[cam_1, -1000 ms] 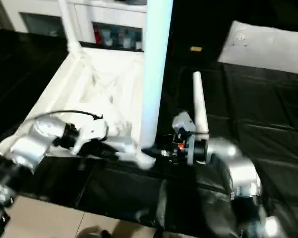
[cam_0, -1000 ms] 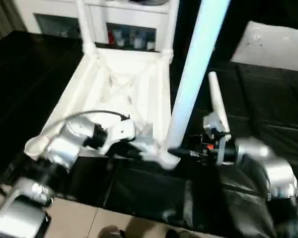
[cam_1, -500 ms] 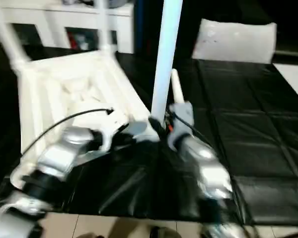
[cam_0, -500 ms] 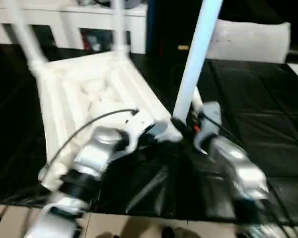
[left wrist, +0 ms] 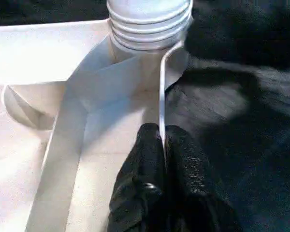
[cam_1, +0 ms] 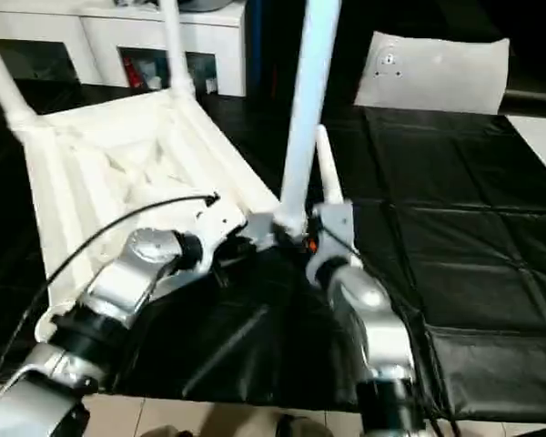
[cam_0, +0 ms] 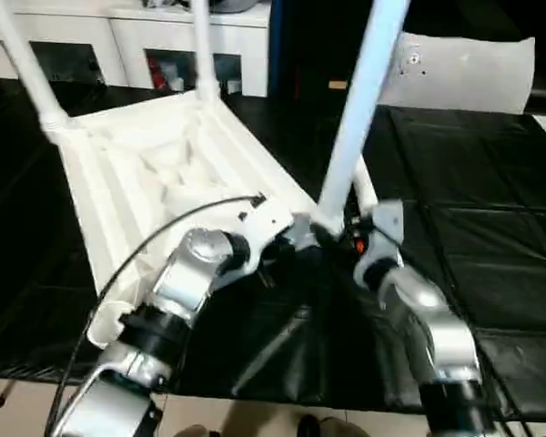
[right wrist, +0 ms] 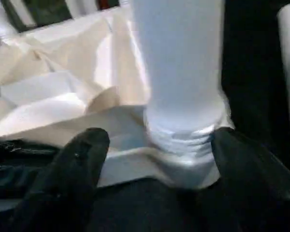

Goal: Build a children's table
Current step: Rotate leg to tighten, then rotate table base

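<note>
The children's table top (cam_0: 164, 155) lies upside down on black cloth, ribs up. Two legs (cam_0: 200, 45) stand in its far corners. A third leg (cam_0: 355, 118) stands upright in the near right corner socket, its threaded end (left wrist: 150, 19) showing above the socket. My left gripper (left wrist: 163, 145) is shut on the thin rim wall of the top, just beside that corner. My right gripper (right wrist: 159, 140) is open, one black finger (right wrist: 77, 159) on each side of the leg's threaded base (right wrist: 183, 140). A loose leg (cam_1: 326, 168) lies on the cloth behind my right wrist.
White cabinets with glass doors (cam_0: 164, 45) stand along the back. A flat white panel (cam_0: 464, 64) lies at the far right. The cloth's front edge (cam_0: 255, 401) runs just before the pale floor. A black cable (cam_0: 155, 237) arcs over my left forearm.
The head camera has swung, so the whole picture shifted. My right gripper's fingers have spread apart at the leg's base. The left gripper's grip on the rim is unchanged.
</note>
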`<state>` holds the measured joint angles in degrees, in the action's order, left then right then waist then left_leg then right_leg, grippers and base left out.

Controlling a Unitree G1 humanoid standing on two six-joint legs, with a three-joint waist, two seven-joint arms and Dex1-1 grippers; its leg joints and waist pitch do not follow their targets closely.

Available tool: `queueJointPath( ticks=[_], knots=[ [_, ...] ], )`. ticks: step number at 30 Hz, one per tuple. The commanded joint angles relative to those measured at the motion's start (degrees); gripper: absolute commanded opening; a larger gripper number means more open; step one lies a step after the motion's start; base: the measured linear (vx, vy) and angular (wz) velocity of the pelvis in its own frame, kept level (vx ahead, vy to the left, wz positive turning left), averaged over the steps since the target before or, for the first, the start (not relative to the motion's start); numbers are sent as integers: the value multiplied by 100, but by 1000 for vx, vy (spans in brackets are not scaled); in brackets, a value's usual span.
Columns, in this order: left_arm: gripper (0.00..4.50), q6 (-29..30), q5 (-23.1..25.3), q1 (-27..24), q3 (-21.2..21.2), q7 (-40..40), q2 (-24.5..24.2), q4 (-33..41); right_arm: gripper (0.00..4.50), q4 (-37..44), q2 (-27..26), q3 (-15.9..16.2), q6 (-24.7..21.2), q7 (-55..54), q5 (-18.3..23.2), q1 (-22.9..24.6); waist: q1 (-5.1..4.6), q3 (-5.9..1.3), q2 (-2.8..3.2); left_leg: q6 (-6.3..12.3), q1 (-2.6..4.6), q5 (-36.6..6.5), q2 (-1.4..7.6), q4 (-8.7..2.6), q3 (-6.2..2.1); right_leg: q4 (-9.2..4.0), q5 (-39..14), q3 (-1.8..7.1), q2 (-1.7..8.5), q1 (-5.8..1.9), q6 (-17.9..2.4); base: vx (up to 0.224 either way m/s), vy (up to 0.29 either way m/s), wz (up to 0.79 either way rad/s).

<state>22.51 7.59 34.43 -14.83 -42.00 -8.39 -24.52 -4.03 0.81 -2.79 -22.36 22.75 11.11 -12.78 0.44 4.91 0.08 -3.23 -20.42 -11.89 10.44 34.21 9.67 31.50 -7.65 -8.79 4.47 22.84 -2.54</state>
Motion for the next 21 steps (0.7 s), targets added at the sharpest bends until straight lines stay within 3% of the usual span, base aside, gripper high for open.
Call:
queueJointPath(
  ticks=[1,3,5,8,11,16,17,19,21],
  knots=[
    [44,-303,-254,258,322,146,44,154,408,353,34,-131,-47,162,266,54,88,-547,-70,558,-30,-444,308,-360,-125,-317,-1777,430,573,-403,-673,0,0,0],
    [55,-328,-537,254,570,158,140,225,417,770,158,-44,-316,342,457,243,129,-568,-78,706,-53,-147,321,-333,-117,-221,-1282,440,555,-379,-831,0,0,0],
    [60,-370,-747,224,746,151,204,378,440,1004,290,122,-546,460,432,385,184,-550,-62,751,-46,-125,338,-324,-96,-233,-1280,440,558,-355,-901,0,0,0],
    [97,-366,-903,180,954,268,224,554,450,1078,385,307,-548,445,245,480,234,-516,-57,556,-26,-444,320,-343,-80,-321,-1891,414,546,-343,-715,0,0,0],
    [97,-106,-1019,162,1282,393,-25,837,450,1167,402,407,-704,339,221,523,228,-501,-31,392,2,-699,303,-357,-89,-391,-2395,394,527,-331,-477,0,0,0],
    [97,387,-466,45,1764,936,-1073,1131,450,1299,532,775,-1015,312,103,509,151,-481,20,240,28,-948,263,-372,-113,-418,-2585,363,470,-317,-227,0,0,0],
    [78,399,-394,11,1786,944,-1202,1157,450,1294,542,827,-1041,315,79,507,156,-466,32,203,78,-1054,266,-373,-116,-446,-2743,355,474,-284,-195,0,0,0],
    [61,640,85,-221,1910,1036,-1929,1312,450,1145,533,1061,-1115,280,-74,463,153,-459,48,139,93,-1171,286,-393,-135,-445,-2823,357,470,-271,-159,0,0,0],
    [57,769,317,-363,1914,1058,-2261,1360,450,1019,511,1143,-1143,232,-170,426,157,-480,58,106,97,-1155,297,-402,-153,-396,-2693,373,478,-279,-205,0,0,0]
  ],
)
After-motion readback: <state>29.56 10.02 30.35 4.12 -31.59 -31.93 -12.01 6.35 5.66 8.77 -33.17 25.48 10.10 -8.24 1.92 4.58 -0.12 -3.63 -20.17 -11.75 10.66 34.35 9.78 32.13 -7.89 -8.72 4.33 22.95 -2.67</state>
